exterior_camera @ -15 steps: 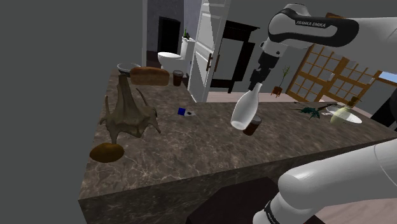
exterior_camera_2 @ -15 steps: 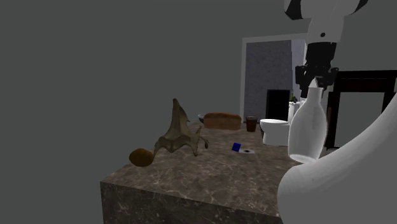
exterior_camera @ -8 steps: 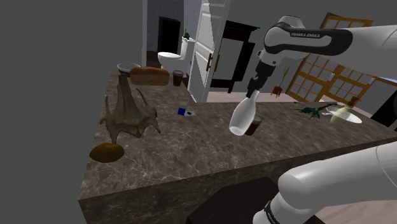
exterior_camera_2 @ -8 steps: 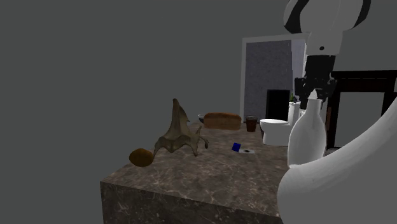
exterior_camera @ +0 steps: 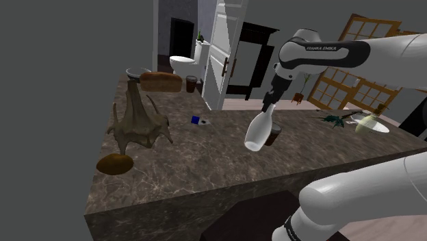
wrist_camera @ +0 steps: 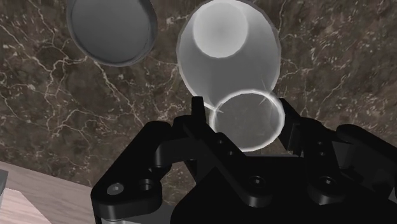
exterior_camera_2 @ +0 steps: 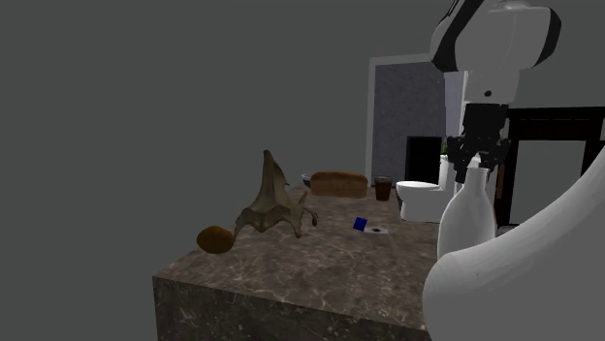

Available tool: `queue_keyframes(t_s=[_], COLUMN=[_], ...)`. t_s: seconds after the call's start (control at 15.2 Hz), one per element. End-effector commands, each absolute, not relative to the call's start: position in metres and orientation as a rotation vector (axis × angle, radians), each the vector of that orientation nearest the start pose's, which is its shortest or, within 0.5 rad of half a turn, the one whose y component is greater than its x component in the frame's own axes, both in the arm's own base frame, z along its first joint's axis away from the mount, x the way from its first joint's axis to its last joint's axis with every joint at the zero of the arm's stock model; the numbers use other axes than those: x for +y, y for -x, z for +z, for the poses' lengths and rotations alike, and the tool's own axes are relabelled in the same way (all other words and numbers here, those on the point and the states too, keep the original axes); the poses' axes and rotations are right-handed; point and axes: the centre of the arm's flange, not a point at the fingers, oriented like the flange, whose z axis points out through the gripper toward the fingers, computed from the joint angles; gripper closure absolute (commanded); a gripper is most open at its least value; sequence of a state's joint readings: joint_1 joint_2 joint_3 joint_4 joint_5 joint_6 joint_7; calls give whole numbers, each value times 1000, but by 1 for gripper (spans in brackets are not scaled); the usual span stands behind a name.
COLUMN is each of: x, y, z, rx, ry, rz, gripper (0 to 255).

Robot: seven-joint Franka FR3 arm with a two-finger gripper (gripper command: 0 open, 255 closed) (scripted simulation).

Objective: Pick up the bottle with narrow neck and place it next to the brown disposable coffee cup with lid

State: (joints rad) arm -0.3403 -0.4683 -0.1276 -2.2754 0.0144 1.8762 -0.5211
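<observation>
The bottle (exterior_camera: 257,131) has descended; base now just beside the coffee cup (exterior_camera: 274,135), slightly tilted. The gripper (exterior_camera: 269,103) stays clamped on its neck.

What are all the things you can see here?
Counter: one, dark marbled, under everything.
Bottle: one, white, tilted, beside the near cup.
Near cup: one, brown, grey lid, by the bottle.
Far cup: one, dark brown, counter's far end.
Bread loaf: one, brown, far end.
Bowl: one, grey, beside the loaf.
Pointed sculpture: one, tan, shoulder view's left.
Round lump: one, brown, near the sculpture.
Cube: one, blue, mid-counter.
Toilet: one, white, beyond the counter.
Door: one, white, near the toilet.
Arm: one, white, over the counter.
End effector: one, black, shut on the bottle's neck.
</observation>
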Motion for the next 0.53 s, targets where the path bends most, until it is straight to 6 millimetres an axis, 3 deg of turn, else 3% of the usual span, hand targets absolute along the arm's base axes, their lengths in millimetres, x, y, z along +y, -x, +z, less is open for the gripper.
queue_keyframes(t_s=[0.0,0.33,0.4,0.46], x=[-194,-194,-194,-194], y=[-372,-372,-372,-372], z=[538,538,538,538], rx=[-95,-95,-95,-95], ry=[3105,3105,3105,3105], rz=[-144,-144,-144,-144], gripper=[255,255,0,0])
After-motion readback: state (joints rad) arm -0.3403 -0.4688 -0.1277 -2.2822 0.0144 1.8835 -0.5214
